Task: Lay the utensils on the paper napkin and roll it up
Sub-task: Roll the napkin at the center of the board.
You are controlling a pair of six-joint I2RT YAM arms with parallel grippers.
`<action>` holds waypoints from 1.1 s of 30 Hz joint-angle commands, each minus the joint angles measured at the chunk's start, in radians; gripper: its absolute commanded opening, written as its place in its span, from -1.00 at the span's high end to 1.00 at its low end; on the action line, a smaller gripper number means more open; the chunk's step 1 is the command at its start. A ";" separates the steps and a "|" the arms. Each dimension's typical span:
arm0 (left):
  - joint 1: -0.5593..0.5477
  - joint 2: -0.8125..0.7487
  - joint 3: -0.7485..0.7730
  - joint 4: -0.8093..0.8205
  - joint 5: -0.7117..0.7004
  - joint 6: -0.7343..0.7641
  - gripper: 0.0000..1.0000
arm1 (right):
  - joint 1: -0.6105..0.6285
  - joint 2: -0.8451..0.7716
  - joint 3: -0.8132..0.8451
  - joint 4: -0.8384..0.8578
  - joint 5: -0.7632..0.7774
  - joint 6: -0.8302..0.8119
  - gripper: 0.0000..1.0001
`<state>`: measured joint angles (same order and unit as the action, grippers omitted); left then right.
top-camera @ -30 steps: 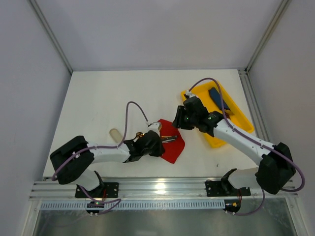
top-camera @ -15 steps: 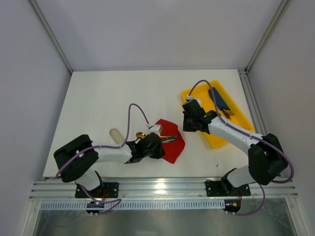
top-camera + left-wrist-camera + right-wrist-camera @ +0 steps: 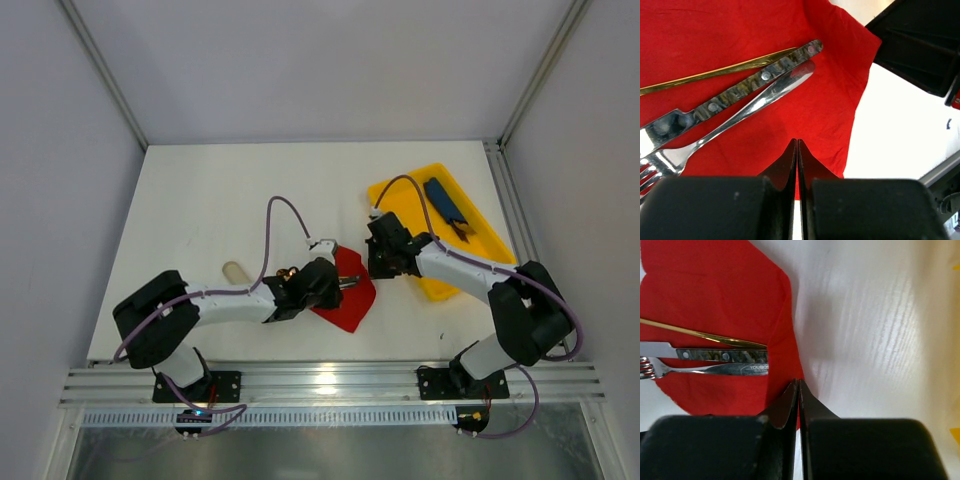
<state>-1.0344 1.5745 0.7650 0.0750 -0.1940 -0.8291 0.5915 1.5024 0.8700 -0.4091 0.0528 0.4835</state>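
Left gripper (image 3: 797, 142) is seen fully closed, tips set over the red paper napkin (image 3: 715, 30); a pinch on the paper cannot be confirmed. Utensils (image 3: 760, 79) are laid side by side on the napkin just ahead of those tips. Right gripper (image 3: 798, 382) is likewise closed, tips placed at the napkin edge, handle ends just ahead-left.

Top external: high at the near edge, looking down over the whole table (image 3: 220, 200). Wrist cameras: close, facing down; both share the red napkin (image 3: 805, 120) and fork (image 3: 765, 97).
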 commanded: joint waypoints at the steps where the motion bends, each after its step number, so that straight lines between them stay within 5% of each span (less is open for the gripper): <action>1: -0.003 0.007 0.039 -0.050 -0.058 0.018 1.00 | -0.004 0.004 -0.003 0.085 -0.105 -0.023 0.92; 15: 0.034 -0.030 0.077 -0.132 -0.151 0.018 1.00 | -0.002 0.055 -0.029 0.147 -0.202 -0.006 0.92; 33: 0.048 0.088 0.118 0.078 -0.064 -0.001 1.00 | -0.002 0.091 -0.031 0.161 -0.226 -0.006 0.93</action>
<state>-0.9924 1.6405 0.8467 0.0818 -0.2714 -0.8303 0.5915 1.5932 0.8371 -0.2802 -0.1654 0.4770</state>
